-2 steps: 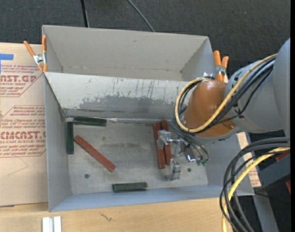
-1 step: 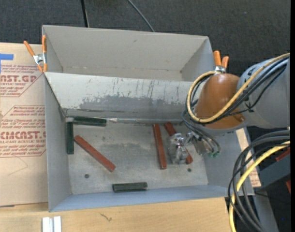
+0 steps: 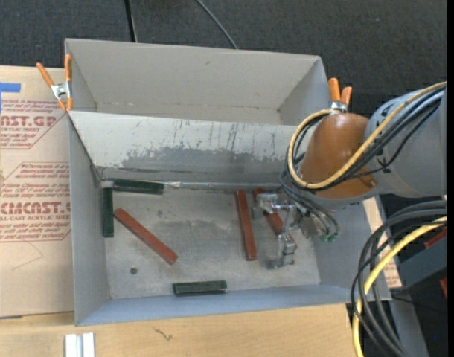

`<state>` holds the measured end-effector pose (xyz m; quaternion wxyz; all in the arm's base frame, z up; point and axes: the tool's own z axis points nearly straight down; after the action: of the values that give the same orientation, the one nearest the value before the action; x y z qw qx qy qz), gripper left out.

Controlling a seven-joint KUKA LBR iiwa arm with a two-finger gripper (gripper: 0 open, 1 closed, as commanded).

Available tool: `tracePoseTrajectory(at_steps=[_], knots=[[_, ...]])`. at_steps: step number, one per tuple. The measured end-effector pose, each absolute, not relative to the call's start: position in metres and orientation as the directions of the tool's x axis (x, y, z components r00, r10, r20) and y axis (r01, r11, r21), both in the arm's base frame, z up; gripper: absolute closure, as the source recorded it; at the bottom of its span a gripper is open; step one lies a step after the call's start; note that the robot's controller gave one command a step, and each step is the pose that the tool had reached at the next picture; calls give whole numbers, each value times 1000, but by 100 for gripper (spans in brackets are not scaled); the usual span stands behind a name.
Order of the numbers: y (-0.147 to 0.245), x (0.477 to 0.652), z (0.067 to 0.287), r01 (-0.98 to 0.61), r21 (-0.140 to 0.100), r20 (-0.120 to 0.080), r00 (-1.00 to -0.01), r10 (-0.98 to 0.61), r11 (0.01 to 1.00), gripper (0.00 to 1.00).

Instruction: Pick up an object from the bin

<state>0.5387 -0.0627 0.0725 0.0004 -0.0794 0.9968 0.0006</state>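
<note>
We find the claw (image 3: 283,253) low near the right wall of the bin (image 3: 212,136), over a short red-brown stick (image 3: 275,221). Whether it is apart or together we cannot tell. We judge it is there to take that stick, which lies flat with its long axis running from the back wall toward the front edge. A longer red-brown stick (image 3: 246,226) lies just beside it, roughly parallel, on the side toward the bin's middle.
</note>
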Motion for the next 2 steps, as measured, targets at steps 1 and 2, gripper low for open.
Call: tracePoseTrajectory(at_steps=[1, 2], knots=[[-63, 539, 73, -158, 1, -1, -987, -158, 987, 0], [-76, 546, 115, -95, 3, 4, -995, -95, 995, 0]])
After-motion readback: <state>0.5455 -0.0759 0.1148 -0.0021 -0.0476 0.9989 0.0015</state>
